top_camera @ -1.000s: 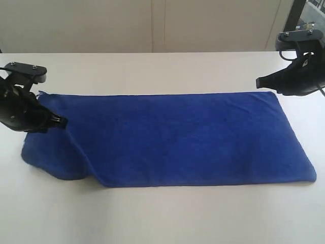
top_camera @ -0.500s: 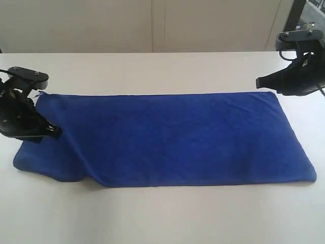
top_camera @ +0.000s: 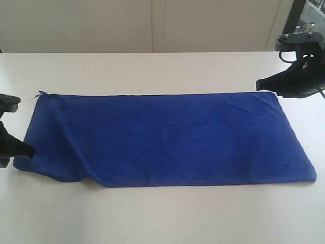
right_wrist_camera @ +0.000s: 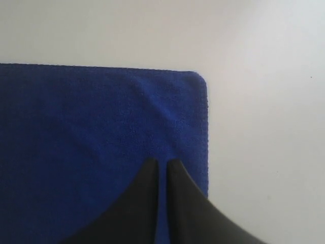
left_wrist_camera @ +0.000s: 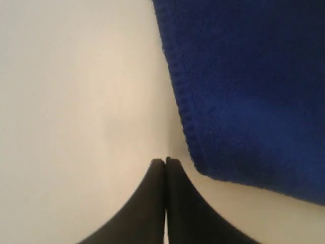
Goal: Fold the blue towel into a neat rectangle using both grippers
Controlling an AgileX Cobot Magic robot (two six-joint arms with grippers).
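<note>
The blue towel (top_camera: pixel 172 137) lies spread lengthwise on the white table (top_camera: pixel 152 218), with a rumpled fold at its near left corner (top_camera: pixel 71 170). My left gripper (top_camera: pixel 31 151) sits at the towel's left edge, just off the cloth. In the left wrist view this gripper (left_wrist_camera: pixel 166 160) is shut and empty over bare table, with the towel's hem (left_wrist_camera: pixel 254 76) beside it. My right gripper (top_camera: pixel 258 84) is at the far right corner. In the right wrist view its fingers (right_wrist_camera: pixel 161 161) stand nearly together above the towel (right_wrist_camera: pixel 76 127), holding nothing.
A pale panelled wall (top_camera: pixel 152 25) runs behind the table's far edge. A dark frame (top_camera: pixel 297 15) stands at the back right, behind the right arm. Bare tabletop surrounds the towel on all sides.
My left gripper has slid left and nearer, off the towel and partly out of view. The towel's left end has settled flatter and wider. The right gripper has not moved.
</note>
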